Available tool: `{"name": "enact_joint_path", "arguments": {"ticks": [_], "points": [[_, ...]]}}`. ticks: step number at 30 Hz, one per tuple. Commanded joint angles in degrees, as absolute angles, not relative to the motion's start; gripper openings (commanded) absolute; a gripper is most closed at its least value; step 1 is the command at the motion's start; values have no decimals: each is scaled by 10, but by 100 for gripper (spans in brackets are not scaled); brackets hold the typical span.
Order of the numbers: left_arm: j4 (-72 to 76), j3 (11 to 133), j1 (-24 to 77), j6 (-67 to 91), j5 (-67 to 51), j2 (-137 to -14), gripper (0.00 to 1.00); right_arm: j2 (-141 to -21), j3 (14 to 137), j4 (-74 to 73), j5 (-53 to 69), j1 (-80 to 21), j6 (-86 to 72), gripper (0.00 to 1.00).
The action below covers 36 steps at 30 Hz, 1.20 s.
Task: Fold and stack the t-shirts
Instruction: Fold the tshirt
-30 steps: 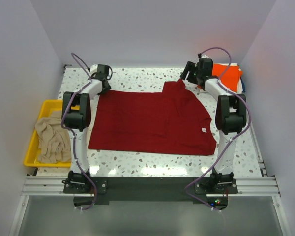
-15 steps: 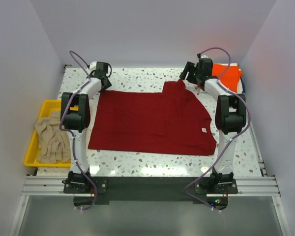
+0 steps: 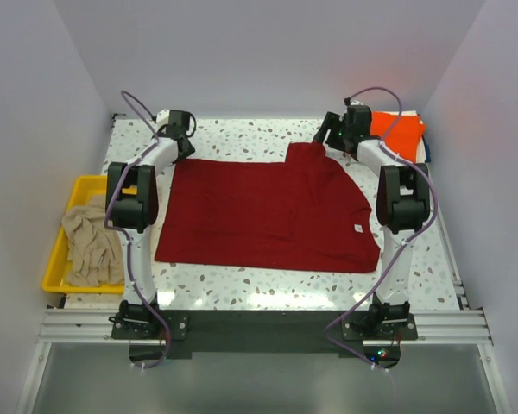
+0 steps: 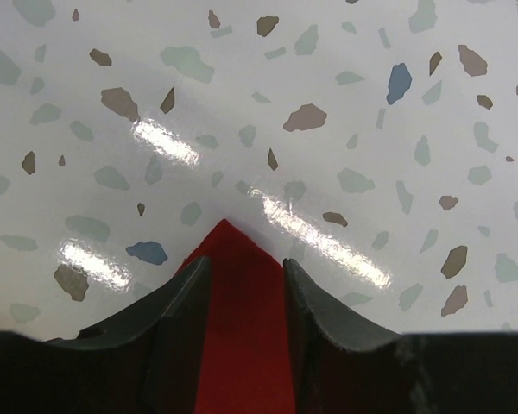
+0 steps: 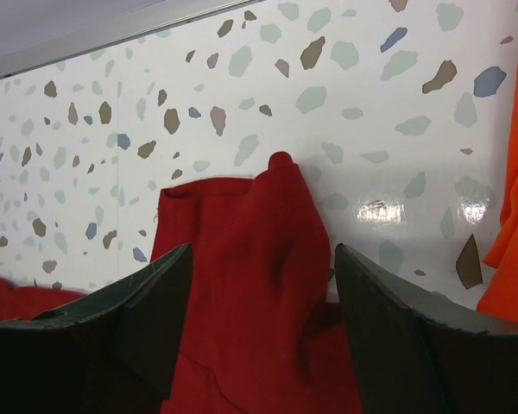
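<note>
**Grippers set at the far edge of the dark red t-shirt [image 3: 268,211]**

Shirt lies spread flat mid-table, and it has not moved in the last second. The left gripper [image 4: 246,267] has edged slightly toward the far side. Its fingers [image 4: 186,302] stand apart, with the shirt's far-left corner between them. The right gripper [image 5: 263,254] has barely shifted, and its fingers are wide apart either side of the far sleeve. Neither clamps cloth, so folding seems not yet begun. The orange t-shirt [image 3: 401,131] lies at the far right, and the beige t-shirt [image 3: 91,241] sits in the yellow tray [image 3: 53,259] on the left.
</note>
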State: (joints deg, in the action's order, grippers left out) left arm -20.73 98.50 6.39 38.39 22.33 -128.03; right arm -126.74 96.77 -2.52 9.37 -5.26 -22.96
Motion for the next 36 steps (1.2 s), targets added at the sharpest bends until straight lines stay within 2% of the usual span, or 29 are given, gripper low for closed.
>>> {"name": "enact_joint_path", "arguments": {"ticks": [1, 15, 25, 36], "points": [[-207, 1012, 62, 388, 237, -1285, 43, -1265, 983, -3, 106, -54, -229, 70], [-257, 1046, 66, 391, 263, -1343, 38, -1279, 987, 4, 113, -55, -232, 70], [-250, 1027, 66, 388, 250, -1334, 1, -1293, 996, -18, 112, -54, -224, 70], [-222, 985, 66, 378, 248, -1290, 0, -1319, 1048, -74, 84, -54, -197, 69]]}}
